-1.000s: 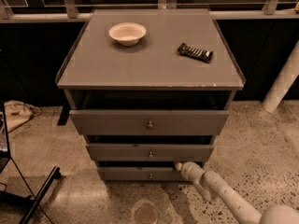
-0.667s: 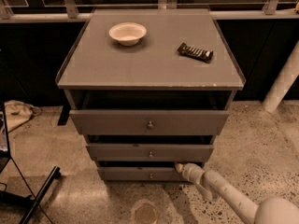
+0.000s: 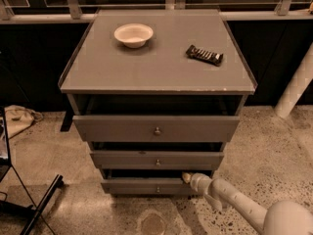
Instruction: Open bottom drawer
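Observation:
The grey cabinet (image 3: pixel 156 77) has three drawers, all pulled out a little. The bottom drawer (image 3: pixel 146 185) is the lowest and narrowest front, with a small round knob (image 3: pixel 157 189); a dark gap shows above its front. My gripper (image 3: pixel 188 177) is at the top right edge of that drawer front, reaching in from the lower right on the white arm (image 3: pixel 234 202). Its tip rests at the drawer's upper edge, right of the knob.
A white bowl (image 3: pixel 133 35) and a dark snack bar (image 3: pixel 204 55) lie on the cabinet top. The middle drawer (image 3: pixel 156 159) and top drawer (image 3: pixel 156 128) overhang the bottom one. A black stand leg (image 3: pixel 41 204) crosses the floor at left; a white post (image 3: pixel 296 84) stands at right.
The arm has shifted slightly; the gripper stays at the bottom drawer's right top edge. The drawer gap has grown wider.

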Controlling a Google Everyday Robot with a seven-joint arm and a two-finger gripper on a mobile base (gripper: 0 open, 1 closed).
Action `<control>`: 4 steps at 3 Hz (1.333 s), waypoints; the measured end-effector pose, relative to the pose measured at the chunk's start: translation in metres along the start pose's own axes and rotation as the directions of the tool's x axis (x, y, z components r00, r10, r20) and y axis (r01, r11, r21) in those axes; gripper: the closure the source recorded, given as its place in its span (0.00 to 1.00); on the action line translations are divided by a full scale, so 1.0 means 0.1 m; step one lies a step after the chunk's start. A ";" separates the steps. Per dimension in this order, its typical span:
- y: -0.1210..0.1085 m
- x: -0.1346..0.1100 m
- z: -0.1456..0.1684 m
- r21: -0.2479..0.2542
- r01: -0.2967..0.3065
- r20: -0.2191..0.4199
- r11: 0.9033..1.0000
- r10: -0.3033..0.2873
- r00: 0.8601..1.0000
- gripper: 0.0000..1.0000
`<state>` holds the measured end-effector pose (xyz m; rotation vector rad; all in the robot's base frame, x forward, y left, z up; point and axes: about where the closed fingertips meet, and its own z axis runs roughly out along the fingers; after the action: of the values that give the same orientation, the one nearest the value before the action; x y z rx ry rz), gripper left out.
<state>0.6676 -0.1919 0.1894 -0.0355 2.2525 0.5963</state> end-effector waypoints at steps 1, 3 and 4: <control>-0.07 0.13 -0.05 0.018 -0.032 -0.042 0.999 0.033 0.999 1.00; 0.05 0.48 -0.42 0.065 -0.223 -0.216 0.973 0.232 0.949 1.00; 0.05 0.46 -0.41 0.065 -0.223 -0.216 0.973 0.232 0.948 1.00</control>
<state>0.6063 -0.1980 0.1829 0.1896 2.5064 0.6978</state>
